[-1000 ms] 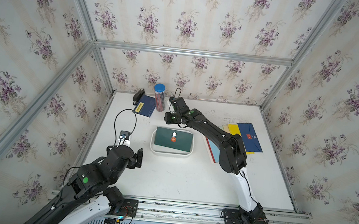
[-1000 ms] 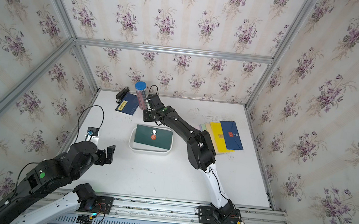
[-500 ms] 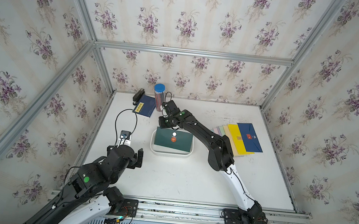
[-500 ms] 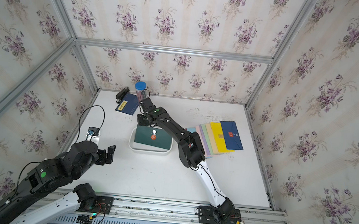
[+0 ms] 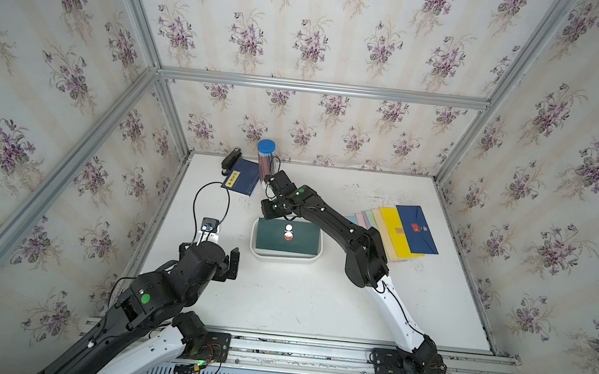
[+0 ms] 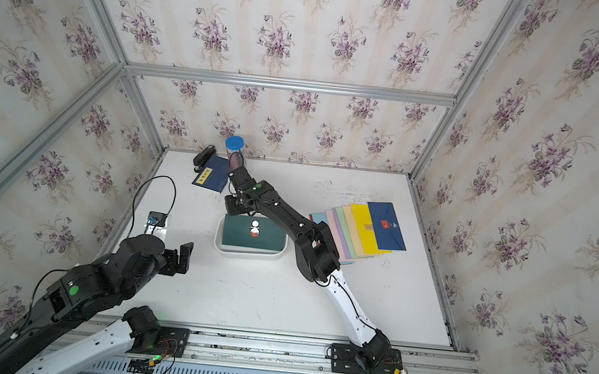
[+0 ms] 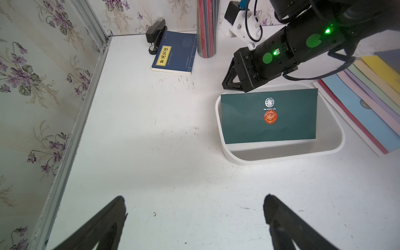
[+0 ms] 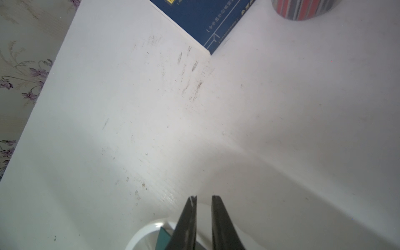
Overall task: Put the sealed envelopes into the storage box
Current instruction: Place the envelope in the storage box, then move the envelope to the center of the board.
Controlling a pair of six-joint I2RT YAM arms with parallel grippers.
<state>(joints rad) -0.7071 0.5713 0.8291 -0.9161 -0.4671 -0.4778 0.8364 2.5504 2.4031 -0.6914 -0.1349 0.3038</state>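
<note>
Seemingly tilted on the far rim, the green envelope [image 5: 286, 236] lies in the storage box [image 5: 284, 258]. Just beside that rim the right gripper [image 8: 204, 198] is held narrowly parted and empty, while the left gripper [image 7: 194, 198] is spread wide. Next, one of the fanned envelopes [image 5: 396, 229] is to be fetched.

On my left wrist feed, the green envelope [image 7: 242, 125] shows a white round emblem [image 7: 270, 102] with "THE SIMPLE LIFE" printed just beneath it. Its orange seal [image 7: 270, 117] carries a script word I can't make out. The booklet [image 7: 179, 49] has a yellow label [image 7: 163, 56] with Chinese characters I can't read.
</note>
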